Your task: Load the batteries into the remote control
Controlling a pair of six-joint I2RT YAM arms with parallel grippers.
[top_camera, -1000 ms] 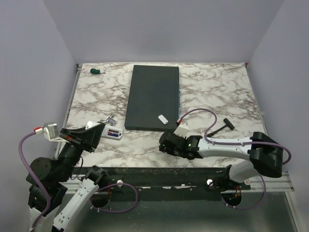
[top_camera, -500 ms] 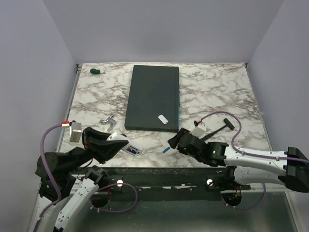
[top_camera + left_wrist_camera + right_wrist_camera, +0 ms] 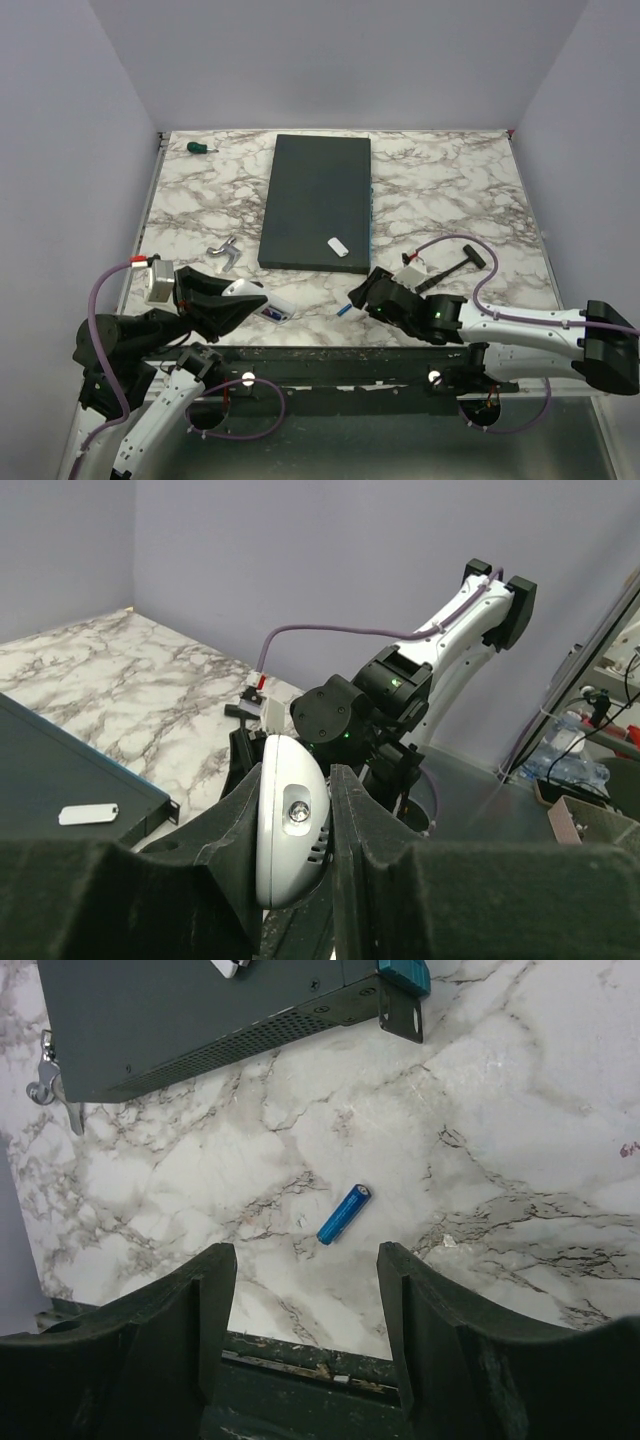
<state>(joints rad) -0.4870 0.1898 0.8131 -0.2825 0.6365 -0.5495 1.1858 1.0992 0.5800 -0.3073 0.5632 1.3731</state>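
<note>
My left tool (image 3: 243,297) clamps the remote control (image 3: 265,303) above the near edge of the counter (image 3: 450,190), angled, it seems, for loading, while my right tool (image 3: 307,1252) hangs, jaws apart, over the blue battery (image 3: 344,1214) lying there, placed to pinch it.

The white remote control (image 3: 258,297) is clamped at one end in the left hand (image 3: 293,830), held at a slant over the near edge of the bench (image 3: 450,180), left of the middle. Its recessed bay faces up, with what looks like the purple-blue battery (image 3: 272,313) in it. The blue battery (image 3: 344,1214) lies flat and slantwise on the bench, close to the near edge, about midway along.
</note>
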